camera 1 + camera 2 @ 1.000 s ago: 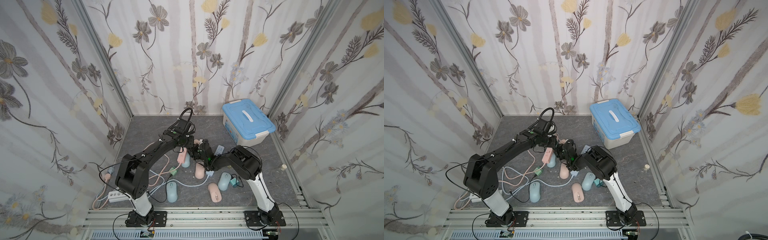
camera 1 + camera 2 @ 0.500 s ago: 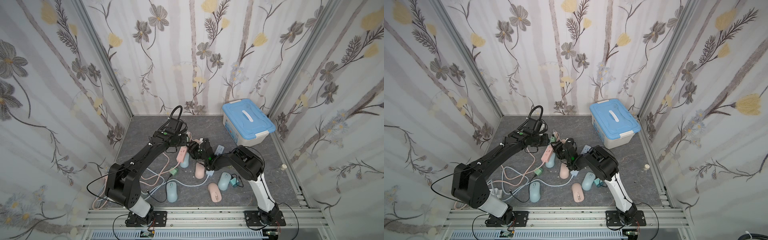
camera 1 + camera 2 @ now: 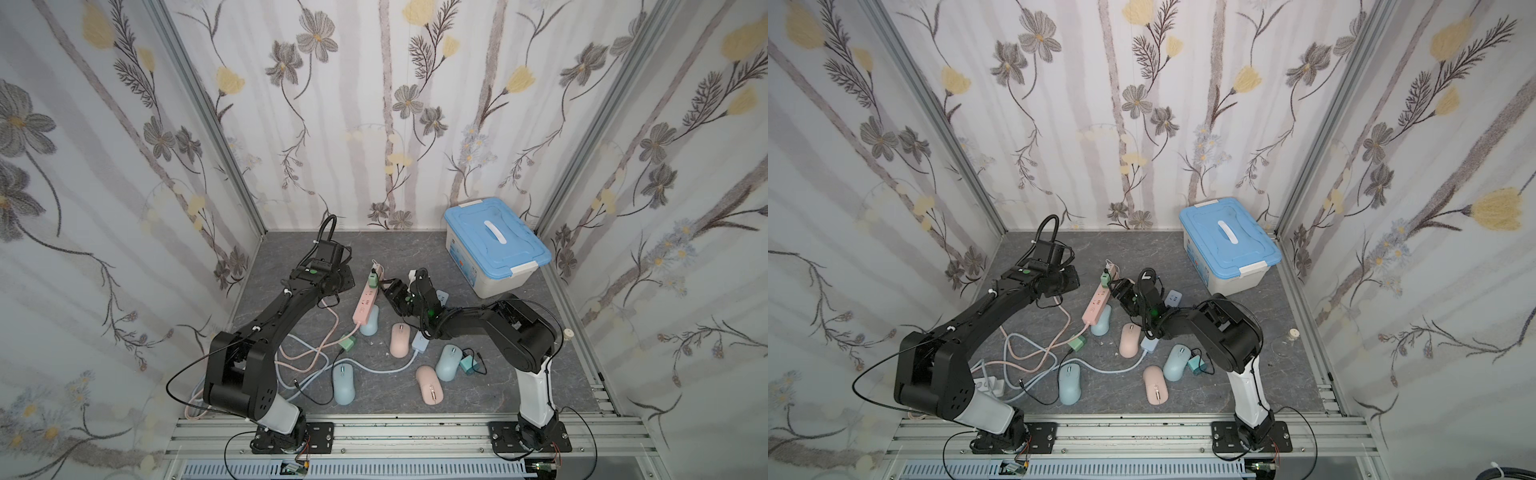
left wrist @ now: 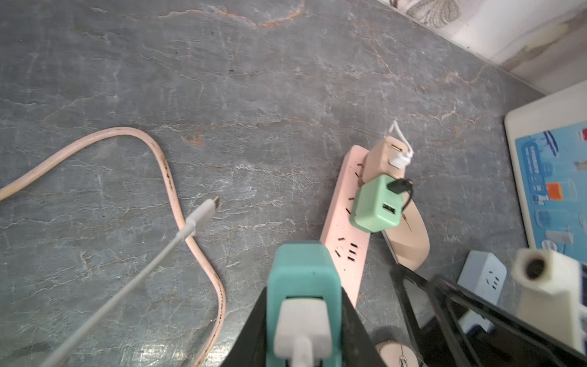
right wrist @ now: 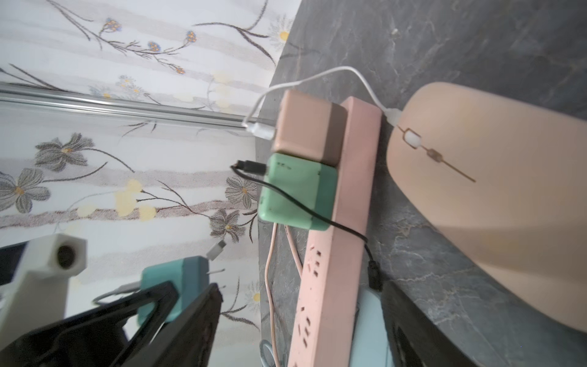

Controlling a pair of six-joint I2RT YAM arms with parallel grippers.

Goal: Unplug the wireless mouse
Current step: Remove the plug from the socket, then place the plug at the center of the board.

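My left gripper (image 4: 301,317) is shut on a teal charger (image 4: 303,273), held off the pink power strip (image 4: 346,241). The charger's white cable (image 4: 203,216) hangs with its far plug free. A pink wireless mouse (image 5: 492,197) lies beside the strip, joined by a short white lead to a beige charger (image 5: 308,124) on the strip. A green charger (image 5: 295,190) sits next to it, with a black lead running to a blue mouse (image 3: 370,326) under the strip. My right gripper (image 5: 301,333) stands open astride the strip. In both top views the grippers (image 3: 343,282) (image 3: 1121,295) flank the strip (image 3: 365,303).
Several more mice lie toward the front, pink (image 3: 400,340) and blue (image 3: 344,383). A loose green charger (image 3: 347,344) and tangled pink and blue cords (image 3: 299,353) lie at front left. A blue-lidded box (image 3: 494,245) stands at back right. A small blue socket block (image 4: 482,276) sits by my right gripper.
My left arm has drawn back to the left, away from the strip, with the teal charger in its grip. My right gripper has opened wide over the strip.
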